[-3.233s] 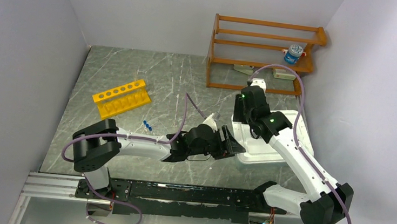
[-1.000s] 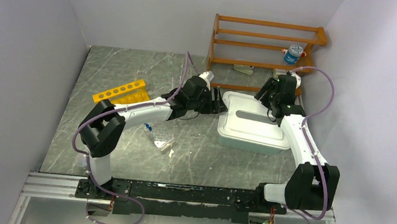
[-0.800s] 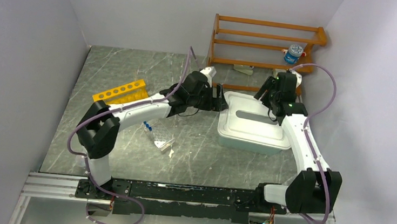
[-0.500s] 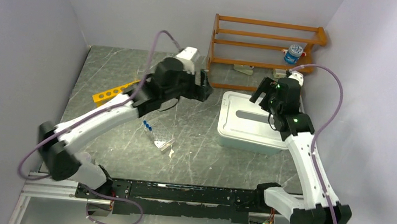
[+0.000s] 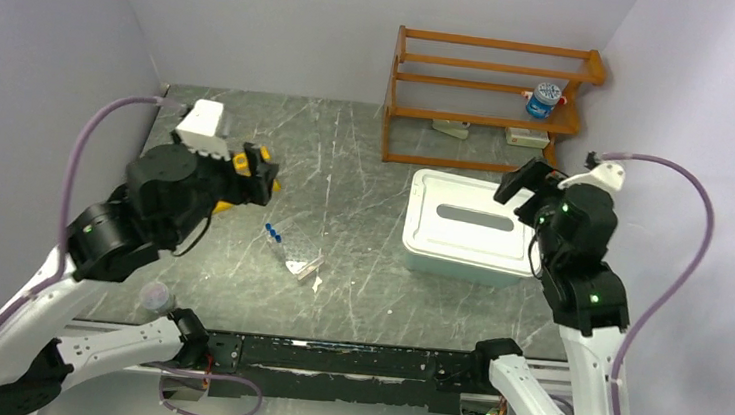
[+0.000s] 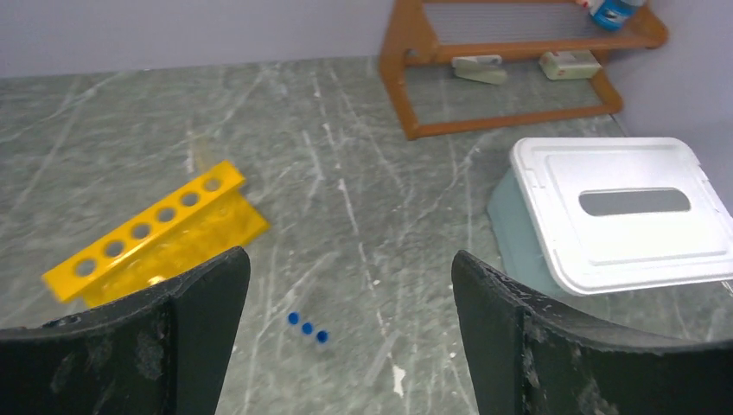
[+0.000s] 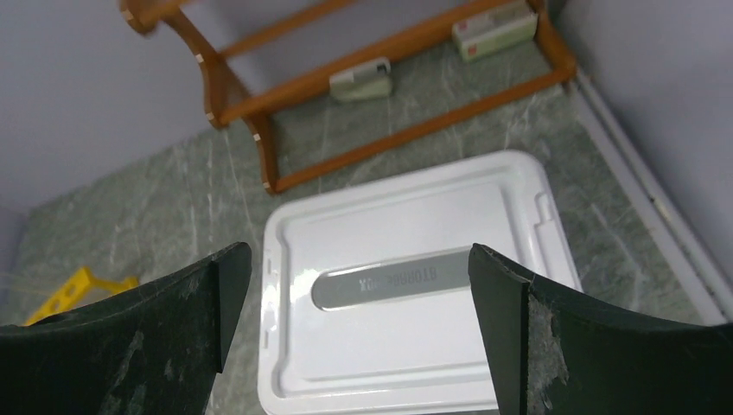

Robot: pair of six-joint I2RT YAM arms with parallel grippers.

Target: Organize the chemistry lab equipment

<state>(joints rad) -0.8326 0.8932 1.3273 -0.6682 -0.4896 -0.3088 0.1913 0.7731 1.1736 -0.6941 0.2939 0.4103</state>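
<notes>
My left gripper [image 5: 264, 176] hangs open and empty, raised high over the table's left side. Its black fingers [image 6: 203, 298] frame three tiny blue-capped tubes [image 6: 307, 328] far below. The yellow holed rack [image 6: 156, 232] lies left of them; from above only bits of the rack [image 5: 242, 162] show behind the arm. The tubes [image 5: 273, 230] rest beside a clear tray [image 5: 297, 259]. My right gripper [image 5: 529, 185] is also open and empty, held above the tub's white lid [image 7: 406, 277]. Goggles, tan tube and tongs are out of view.
The pale teal tub [image 5: 467, 228] sits closed at right. Behind it the orange shelf [image 5: 484, 97] holds a blue jar with a whitish lid, with two small packets [image 5: 451, 127] [image 5: 527, 136] underneath. A small round clear thing [image 5: 155, 296] lies near the front left edge. Walls enclose the table.
Both arms have lifted and drawn back from the tub. The left swung left over the yellow rack, the right rose above the lid. Both pairs of jaws spread wider.
</notes>
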